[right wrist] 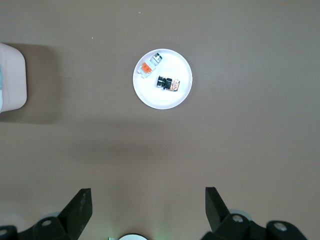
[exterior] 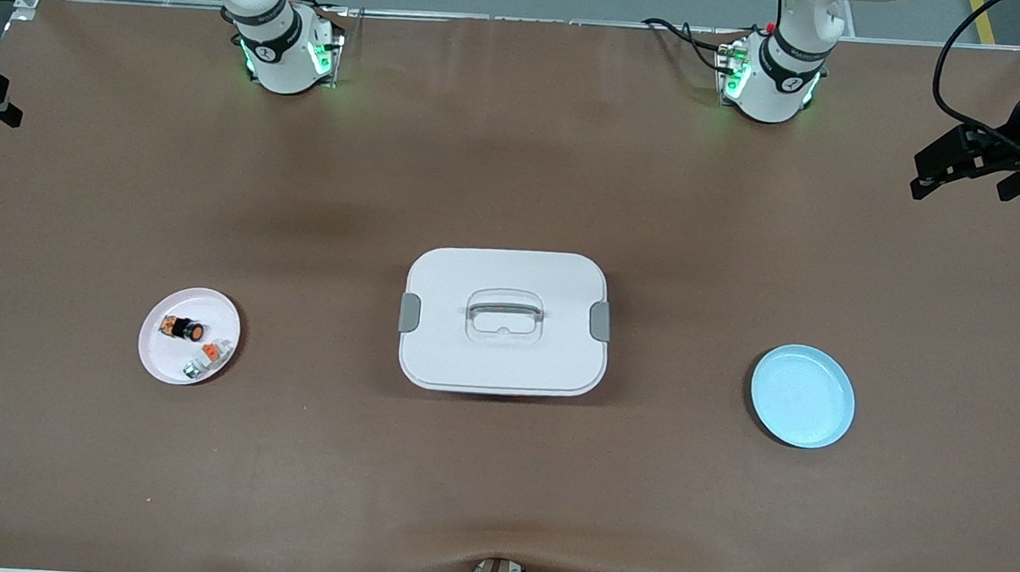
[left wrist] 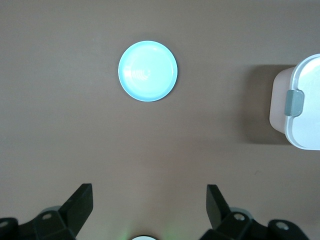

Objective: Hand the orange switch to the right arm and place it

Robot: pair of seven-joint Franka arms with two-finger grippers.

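The orange switch [exterior: 186, 329] [right wrist: 168, 83] lies on its side in a pale pink plate [exterior: 206, 307] [right wrist: 161, 98] toward the right arm's end of the table. My right gripper [right wrist: 148, 190] hangs high over bare table by its own base, open and empty. The switch is well away from its fingers. My left gripper [left wrist: 149, 187] is likewise high over bare table by its base, open and empty. In the front view the lower parts of the right arm [exterior: 280, 46] and the left arm [exterior: 772, 75] show; both hands are at the side edges of that view.
A small white-grey piece with an orange tab [exterior: 211, 353] [right wrist: 146, 69] shares the pink plate. A white lidded box with a handle [exterior: 504, 321] [left wrist: 305, 110] stands mid-table. An empty light blue plate [exterior: 803, 396] [left wrist: 148, 71] sits toward the left arm's end. My black grippers hang at the table's ends.
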